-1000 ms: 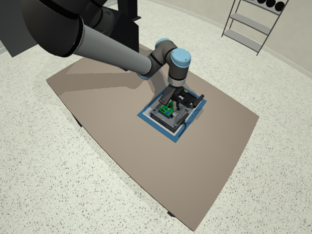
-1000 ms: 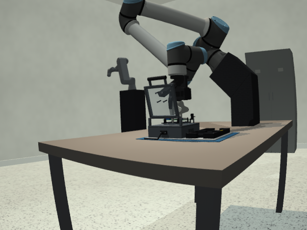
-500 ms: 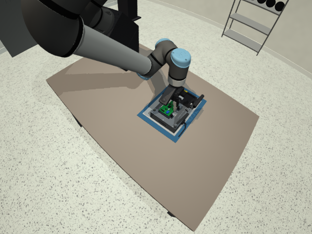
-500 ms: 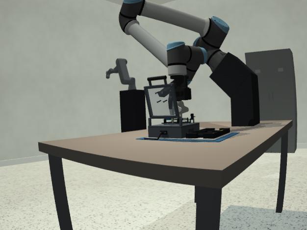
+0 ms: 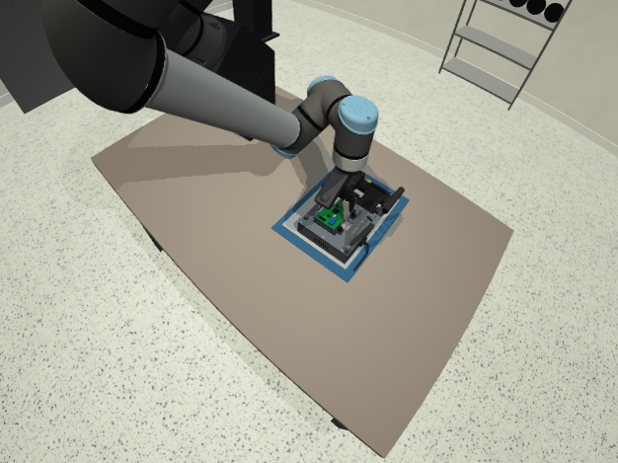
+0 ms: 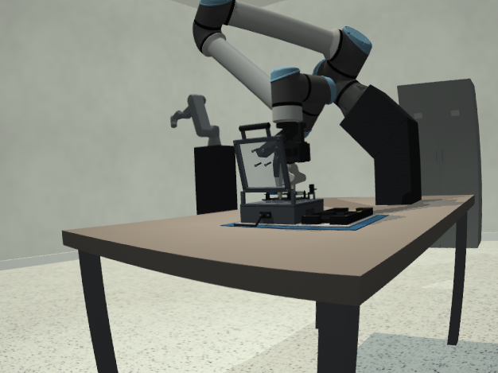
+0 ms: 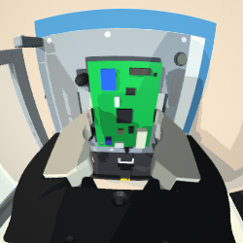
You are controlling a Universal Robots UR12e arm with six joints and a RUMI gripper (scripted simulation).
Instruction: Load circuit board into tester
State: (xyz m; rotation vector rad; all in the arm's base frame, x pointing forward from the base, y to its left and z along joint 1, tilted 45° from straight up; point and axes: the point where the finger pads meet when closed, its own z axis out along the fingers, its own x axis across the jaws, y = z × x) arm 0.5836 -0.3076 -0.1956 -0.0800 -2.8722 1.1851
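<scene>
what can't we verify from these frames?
- Tester pins: wrist view, circuit board covers them.
- Board's seating height: exterior view, lid and pincer block it.
- White connector heading: top view, too small, under the wrist.
- Lid latch: not made out anywhere.
</scene>
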